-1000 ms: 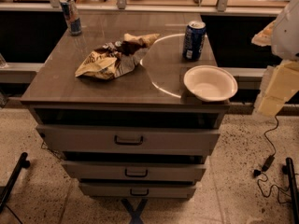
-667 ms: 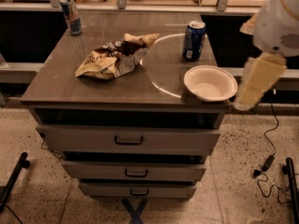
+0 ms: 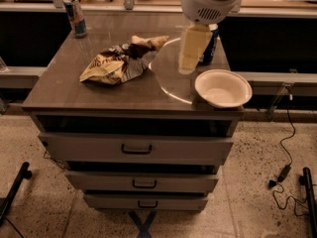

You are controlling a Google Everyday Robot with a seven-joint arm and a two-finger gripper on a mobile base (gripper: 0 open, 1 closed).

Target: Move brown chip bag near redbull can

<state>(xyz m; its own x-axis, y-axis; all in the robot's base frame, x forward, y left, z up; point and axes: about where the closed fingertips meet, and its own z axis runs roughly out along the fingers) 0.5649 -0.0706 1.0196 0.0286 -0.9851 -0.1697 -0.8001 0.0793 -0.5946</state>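
Observation:
The brown chip bag (image 3: 116,63) lies crumpled on the left-middle of the tabletop (image 3: 64,90). The redbull can (image 3: 75,16) stands upright at the far left corner, well apart from the bag. My gripper (image 3: 190,53) hangs from the white arm housing (image 3: 210,1) over the right-middle of the table. It is to the right of the bag and not touching it.
A white bowl (image 3: 223,88) sits at the front right edge. A wider dark blue soda can (image 3: 212,43) stands behind my gripper, partly hidden. Drawers (image 3: 136,149) are below the tabletop. A cable (image 3: 282,172) lies on the floor at right.
My arm has swung in from the right edge of the view to above the table, now in front of the blue soda can. Bag, cans and bowl have not moved.

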